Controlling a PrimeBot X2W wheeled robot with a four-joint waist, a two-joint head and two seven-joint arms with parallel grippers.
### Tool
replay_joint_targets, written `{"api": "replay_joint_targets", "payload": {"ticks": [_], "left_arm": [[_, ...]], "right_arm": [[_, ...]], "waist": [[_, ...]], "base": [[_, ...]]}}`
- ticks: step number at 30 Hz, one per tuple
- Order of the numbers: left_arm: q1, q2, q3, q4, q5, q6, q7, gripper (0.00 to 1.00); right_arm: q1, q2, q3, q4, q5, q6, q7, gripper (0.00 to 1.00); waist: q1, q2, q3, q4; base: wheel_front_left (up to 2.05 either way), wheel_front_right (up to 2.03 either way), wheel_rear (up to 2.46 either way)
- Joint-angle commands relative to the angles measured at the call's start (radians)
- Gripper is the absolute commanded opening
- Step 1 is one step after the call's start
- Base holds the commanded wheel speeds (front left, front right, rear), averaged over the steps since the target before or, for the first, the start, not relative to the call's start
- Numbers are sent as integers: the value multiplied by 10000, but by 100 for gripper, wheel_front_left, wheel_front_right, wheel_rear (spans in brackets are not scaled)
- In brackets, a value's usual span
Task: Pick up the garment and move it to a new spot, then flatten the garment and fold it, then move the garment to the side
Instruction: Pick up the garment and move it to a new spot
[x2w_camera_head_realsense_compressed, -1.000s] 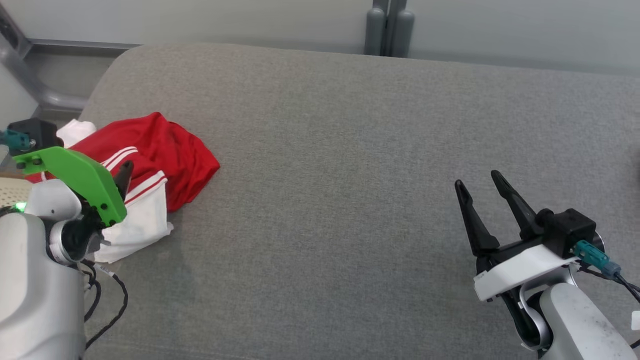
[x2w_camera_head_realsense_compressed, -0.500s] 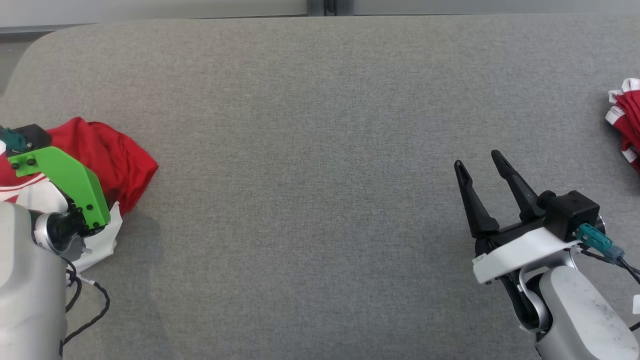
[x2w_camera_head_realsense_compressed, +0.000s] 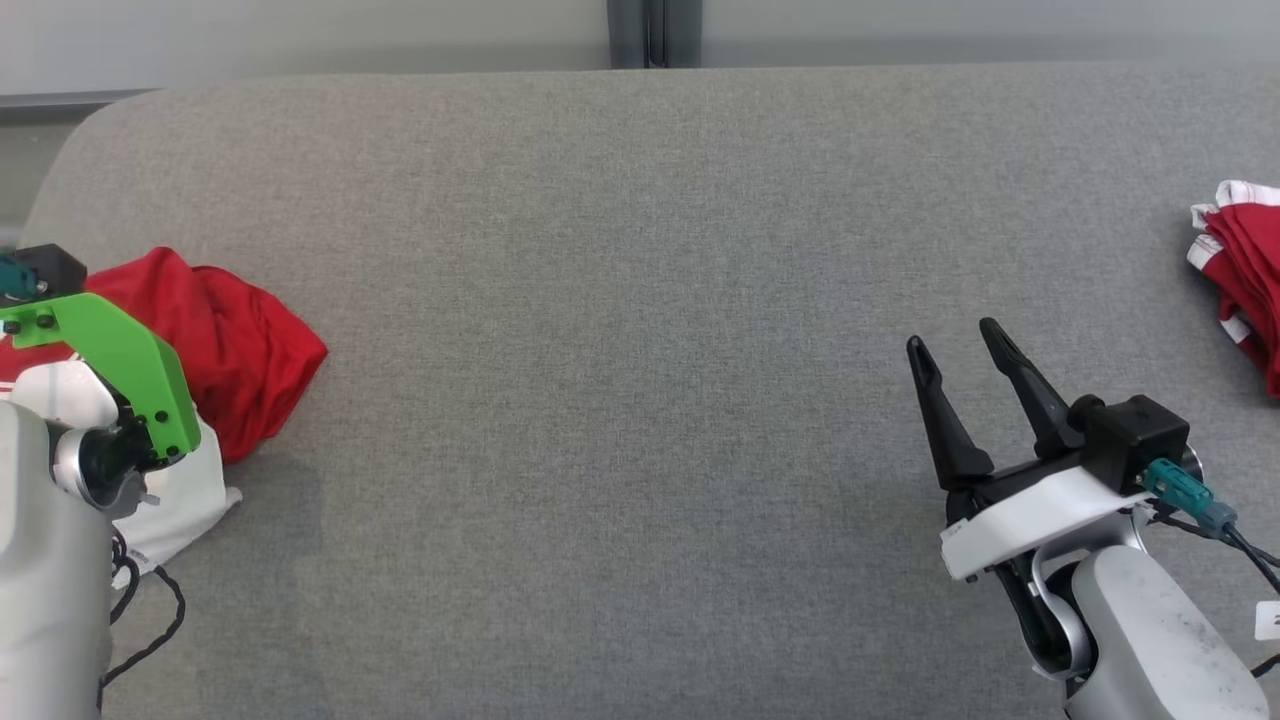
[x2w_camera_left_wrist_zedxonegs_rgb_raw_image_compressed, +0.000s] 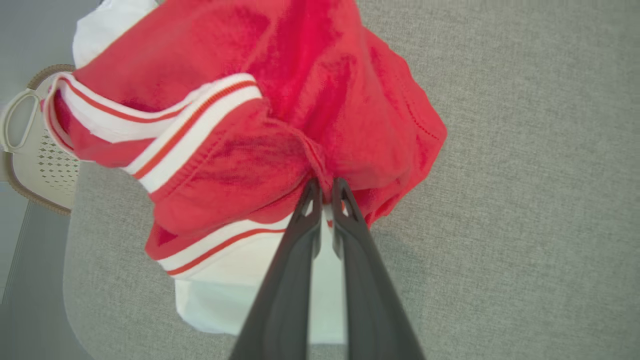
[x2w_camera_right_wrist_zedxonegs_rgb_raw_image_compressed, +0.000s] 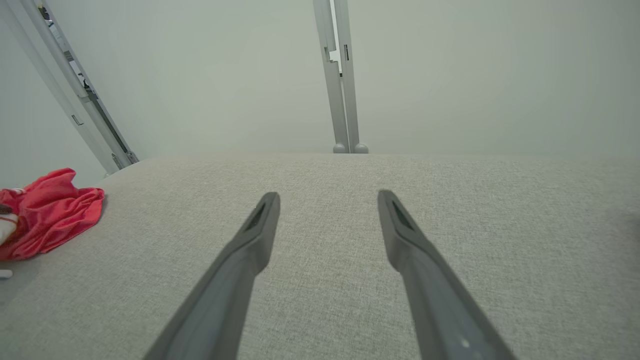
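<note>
The garment (x2w_camera_head_realsense_compressed: 240, 340) is a crumpled red piece with white parts and red-and-white striped bands, lying at the left end of the grey padded surface (x2w_camera_head_realsense_compressed: 640, 300). In the left wrist view my left gripper (x2w_camera_left_wrist_zedxonegs_rgb_raw_image_compressed: 326, 187) is shut on a red fold of the garment (x2w_camera_left_wrist_zedxonegs_rgb_raw_image_compressed: 280, 115), fingertips pinching the cloth. In the head view that arm's green bracket (x2w_camera_head_realsense_compressed: 120, 370) sits over the garment and hides the fingers. My right gripper (x2w_camera_head_realsense_compressed: 952, 336) hovers open above bare surface at the lower right, far from the garment. The right wrist view shows the right gripper (x2w_camera_right_wrist_zedxonegs_rgb_raw_image_compressed: 327, 196) with nothing between its fingers and the garment (x2w_camera_right_wrist_zedxonegs_rgb_raw_image_compressed: 50, 215) far left.
A second red-and-white bundle of cloth (x2w_camera_head_realsense_compressed: 1245, 270) lies at the right edge of the surface. A pale perforated basket (x2w_camera_left_wrist_zedxonegs_rgb_raw_image_compressed: 35, 160) sits beyond the surface's rounded left end. A grey wall post (x2w_camera_head_realsense_compressed: 650, 30) stands behind the far edge.
The head camera has swung right, bringing the right-hand bundle into view. My left gripper has closed on the red fold of the garment. The right gripper keeps its open stance.
</note>
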Motion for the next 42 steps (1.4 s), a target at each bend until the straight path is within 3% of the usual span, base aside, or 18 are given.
{"api": "replay_joint_targets", "payload": {"ticks": [1,11,25,34,42], "left_arm": [[-220,88,-108,-96,126,-63,-139,0],[-943,133,-1295,-1609,166,-302,-561,0],[-2121,-527,-3623,-5072,-546,-298,-1173,0],[-2631,-1195,-3630,-6057,-1141,-293,-1811,0],[-379,-612,-3322,-6999,-1873,-77,-1645,0]], "right_arm": [[168,33,27,45,72,-6,-35,100],[429,210,87,187,129,-8,-35,100],[247,295,-215,129,95,-6,-35,100],[488,380,-676,77,97,-6,-34,100],[861,305,-827,95,67,-6,-34,100]], "waist": [[-1,0,-248,87],[-1,0,-1056,-392],[-1,0,-1233,-2447],[-1,0,-1090,-2975],[-1,0,-1124,-2575]], "base": [[0,0,0],[0,0,0],[0,0,0],[0,0,0],[0,0,0]]}}
